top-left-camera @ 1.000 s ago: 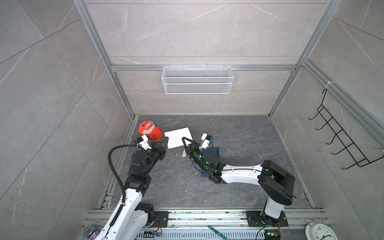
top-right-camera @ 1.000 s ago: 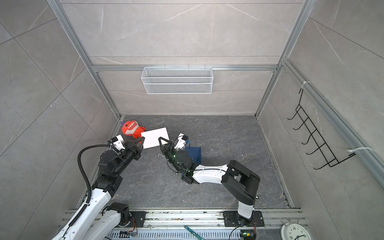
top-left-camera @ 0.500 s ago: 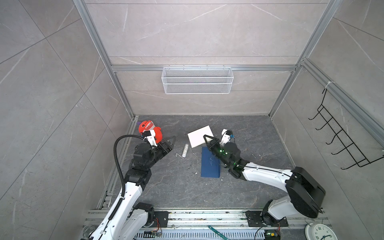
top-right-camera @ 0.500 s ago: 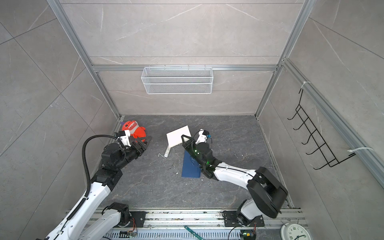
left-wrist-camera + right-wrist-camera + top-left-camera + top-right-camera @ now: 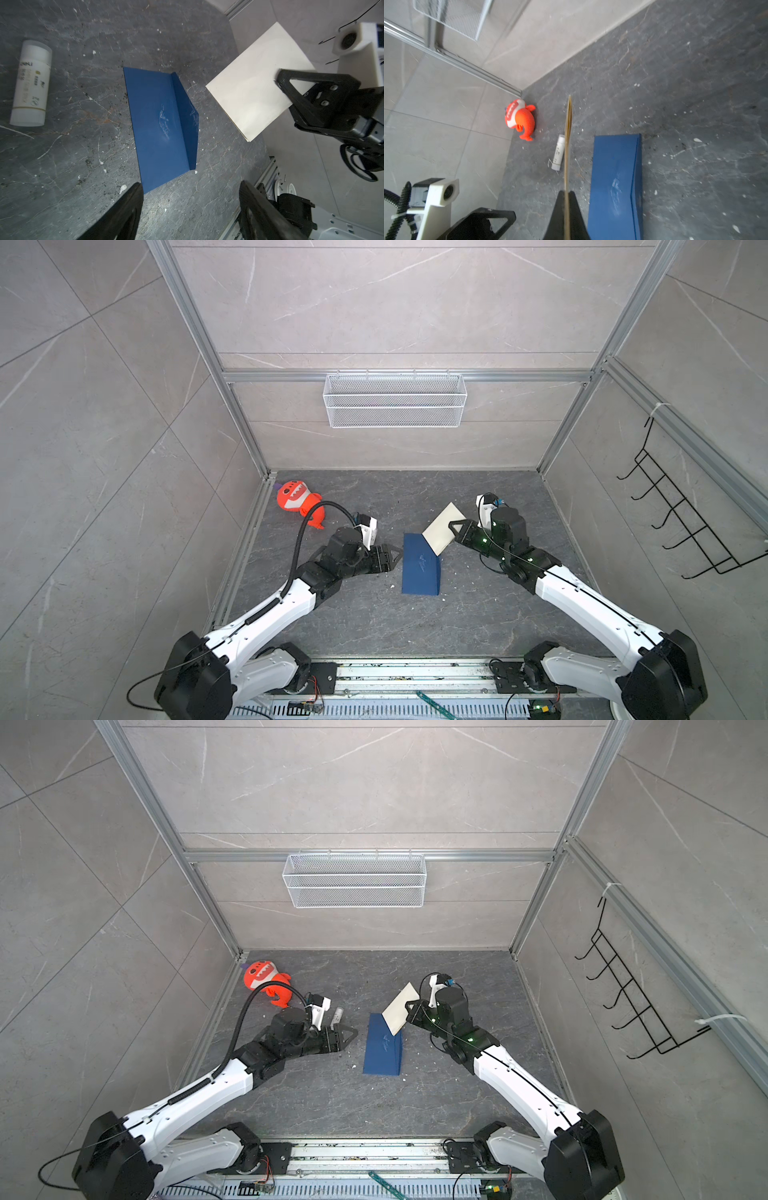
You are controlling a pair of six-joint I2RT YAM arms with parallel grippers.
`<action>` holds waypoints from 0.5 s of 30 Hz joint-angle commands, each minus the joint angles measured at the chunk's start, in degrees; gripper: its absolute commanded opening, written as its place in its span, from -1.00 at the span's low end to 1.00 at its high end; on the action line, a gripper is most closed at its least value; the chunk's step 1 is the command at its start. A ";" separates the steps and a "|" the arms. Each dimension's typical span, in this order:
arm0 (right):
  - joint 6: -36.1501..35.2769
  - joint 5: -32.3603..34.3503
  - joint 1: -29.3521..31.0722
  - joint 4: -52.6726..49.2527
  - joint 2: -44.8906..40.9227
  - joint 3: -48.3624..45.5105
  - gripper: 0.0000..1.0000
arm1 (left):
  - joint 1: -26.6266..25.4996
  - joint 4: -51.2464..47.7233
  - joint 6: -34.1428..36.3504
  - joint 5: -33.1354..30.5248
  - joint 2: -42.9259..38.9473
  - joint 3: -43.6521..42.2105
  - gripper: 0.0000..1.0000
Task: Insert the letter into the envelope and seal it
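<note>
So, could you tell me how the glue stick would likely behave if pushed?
The glue stick lies on its side, a smooth cylinder, so it would probably roll. It looks small and plastic, so likely light and easily knocked aside.

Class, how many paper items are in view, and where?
2. The letter is clamped in the right gripper; the envelope lies on the table. None appears hidden.

Lab robot cell, tiled walls (image 5: 374, 302), aluminium frame (image 5: 395, 376)
</note>
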 commanded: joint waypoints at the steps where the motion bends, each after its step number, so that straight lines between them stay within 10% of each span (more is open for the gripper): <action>1: -7.40 -4.57 -1.69 -8.59 3.16 2.10 -1.00 | -1.42 3.89 0.41 -1.16 2.92 1.83 0.48; 15: -15.70 -3.51 -5.24 -12.76 11.23 4.93 -1.00 | -5.16 11.00 -2.62 -1.52 16.36 2.32 0.16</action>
